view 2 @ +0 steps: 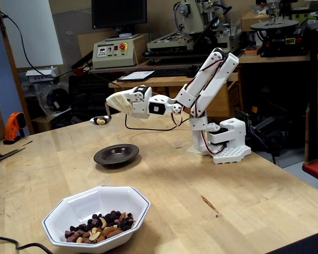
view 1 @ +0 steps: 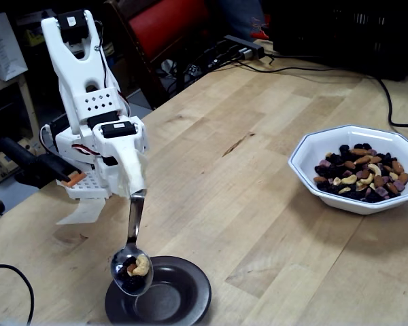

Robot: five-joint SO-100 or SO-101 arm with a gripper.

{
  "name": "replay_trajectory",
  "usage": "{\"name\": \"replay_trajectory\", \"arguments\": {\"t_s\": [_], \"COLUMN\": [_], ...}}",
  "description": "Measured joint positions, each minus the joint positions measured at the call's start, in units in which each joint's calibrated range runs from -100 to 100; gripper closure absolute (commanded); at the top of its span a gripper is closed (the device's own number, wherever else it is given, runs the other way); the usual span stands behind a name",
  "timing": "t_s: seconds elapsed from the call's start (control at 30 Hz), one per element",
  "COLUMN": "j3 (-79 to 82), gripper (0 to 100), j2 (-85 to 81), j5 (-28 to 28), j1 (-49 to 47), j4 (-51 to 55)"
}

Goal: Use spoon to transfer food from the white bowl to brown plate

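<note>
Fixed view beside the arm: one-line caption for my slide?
Shiny silver metal spoon carrying nuts and raisins above the small dark brown plate.
</note>
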Motion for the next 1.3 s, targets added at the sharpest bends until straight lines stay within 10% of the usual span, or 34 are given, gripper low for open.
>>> {"name": "replay_trajectory", "arguments": {"t_s": [1.3], "j3": [0.0], "gripper": [96], "j2": [8.85], "j5": [3.71], "j1": [0.0], "j4": [0.0]}}
